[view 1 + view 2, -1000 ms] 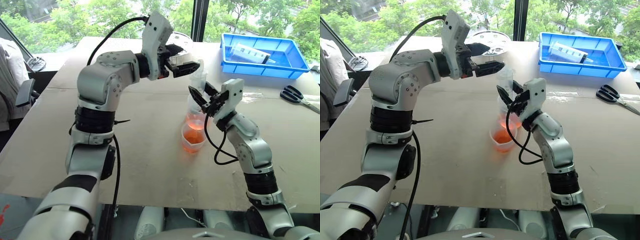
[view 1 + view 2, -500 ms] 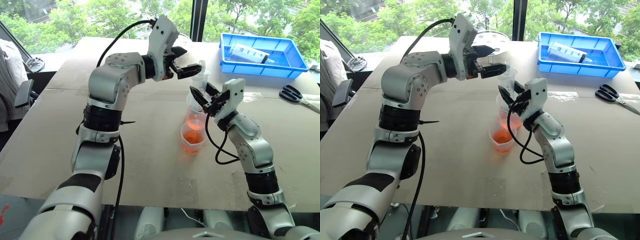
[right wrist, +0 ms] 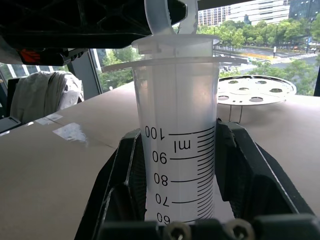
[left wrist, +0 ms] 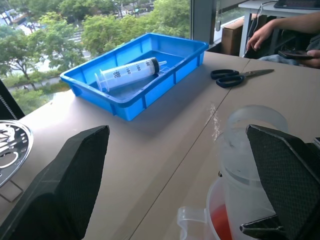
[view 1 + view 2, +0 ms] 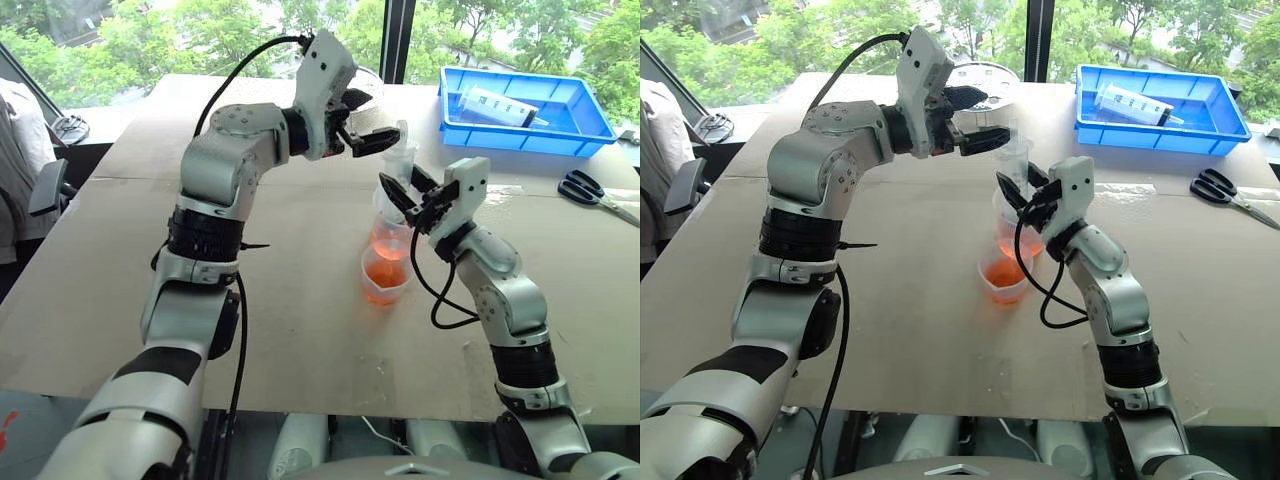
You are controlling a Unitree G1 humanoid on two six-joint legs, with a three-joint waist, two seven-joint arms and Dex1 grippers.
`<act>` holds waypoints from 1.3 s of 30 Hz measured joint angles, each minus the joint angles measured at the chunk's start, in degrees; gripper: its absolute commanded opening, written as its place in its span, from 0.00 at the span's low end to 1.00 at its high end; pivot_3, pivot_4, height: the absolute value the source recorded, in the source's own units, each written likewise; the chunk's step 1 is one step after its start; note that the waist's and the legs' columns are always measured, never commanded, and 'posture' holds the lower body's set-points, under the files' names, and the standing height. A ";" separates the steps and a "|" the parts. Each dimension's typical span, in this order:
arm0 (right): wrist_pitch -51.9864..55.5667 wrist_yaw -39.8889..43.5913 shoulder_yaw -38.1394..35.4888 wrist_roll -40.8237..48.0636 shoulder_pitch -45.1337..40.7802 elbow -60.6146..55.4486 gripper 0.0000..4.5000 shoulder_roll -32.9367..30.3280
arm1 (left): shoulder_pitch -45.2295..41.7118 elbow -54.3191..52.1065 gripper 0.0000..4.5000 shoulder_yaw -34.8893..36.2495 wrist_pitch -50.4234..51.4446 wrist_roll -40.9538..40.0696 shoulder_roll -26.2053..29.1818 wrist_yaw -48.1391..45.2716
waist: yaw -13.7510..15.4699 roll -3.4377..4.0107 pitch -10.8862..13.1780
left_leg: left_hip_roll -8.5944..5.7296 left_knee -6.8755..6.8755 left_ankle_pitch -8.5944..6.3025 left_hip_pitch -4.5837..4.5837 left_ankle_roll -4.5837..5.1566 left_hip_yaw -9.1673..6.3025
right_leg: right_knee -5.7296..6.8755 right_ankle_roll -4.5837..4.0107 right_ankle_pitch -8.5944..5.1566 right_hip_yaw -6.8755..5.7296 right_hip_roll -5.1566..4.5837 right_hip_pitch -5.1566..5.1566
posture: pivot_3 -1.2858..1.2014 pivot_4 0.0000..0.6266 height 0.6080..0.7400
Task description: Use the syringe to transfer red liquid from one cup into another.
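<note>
My right tool [image 5: 404,190] is clenched on the syringe [image 3: 177,140], holding it upright with its lower end down in the cup [image 5: 391,236] of red liquid [image 5: 390,246]. My left tool [image 5: 372,125] hangs spread wide just above, the tip of one finger by the plunger top. A second cup [image 5: 385,277] sits just nearer me on the tabletop [image 5: 300,300].

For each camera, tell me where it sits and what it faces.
Eye views: head, looking down at the table, both arms, cups.
Left wrist view: behind the open left gripper, facing the blue tray and scissors.
Right wrist view: behind the right gripper, shut on the syringe.
Shared: the syringe.
</note>
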 measured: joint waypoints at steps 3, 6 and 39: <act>0.06 0.34 -0.01 0.26 0.00 -0.01 0.33 -0.08 | 0.00 1.58 0.81 -0.04 -2.99 0.03 -0.21 -2.14 | -0.01 0.00 0.00 | 0.00 0.01 -0.01 0.00 0.01 0.00 | 0.00 0.00 0.00 -0.01 0.00 0.00 | 0.52 0.24 1.00; 0.11 1.47 0.35 0.86 0.00 -0.11 0.33 -0.08 | 0.00 3.41 0.47 -0.54 -6.91 0.05 -0.54 -5.69 | -0.05 0.00 0.00 | 0.00 0.01 -0.01 0.00 0.01 0.01 | 0.00 0.00 0.00 0.00 0.00 0.00 | 0.52 0.24 1.00; 1.98 3.05 0.56 1.99 -0.29 -0.60 0.33 -2.23 | 0.02 8.26 0.00 -1.33 -17.21 2.27 -0.79 -13.54 | -0.01 0.00 0.00 | 0.00 0.07 -0.06 -0.02 0.11 -0.01 | 0.03 0.00 0.00 -0.02 0.01 0.00 | 0.52 0.24 1.00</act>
